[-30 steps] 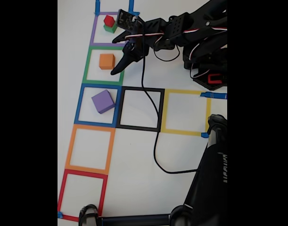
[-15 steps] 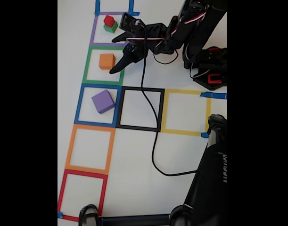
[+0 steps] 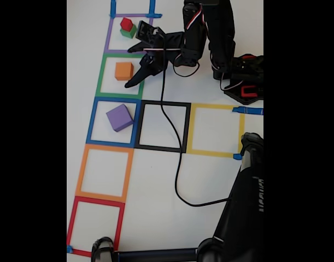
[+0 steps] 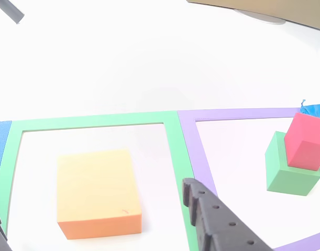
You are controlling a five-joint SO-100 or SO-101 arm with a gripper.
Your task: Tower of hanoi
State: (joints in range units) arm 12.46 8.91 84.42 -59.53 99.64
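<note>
Hovering with its jaws spread and empty, the gripper sat just beside the orange cube in the green square. Red cube already topped green cube near the table's top edge; purple cube stood apart, seemingly unstacked.

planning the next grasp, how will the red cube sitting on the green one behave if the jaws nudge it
The red cube sits skewed and overhanging the green cube, so a sideways nudge would probably slide or tip it off. Both look like matte, light foam, so the whole stack may shift too. Flat faces mean it shouldn't roll far.
</note>
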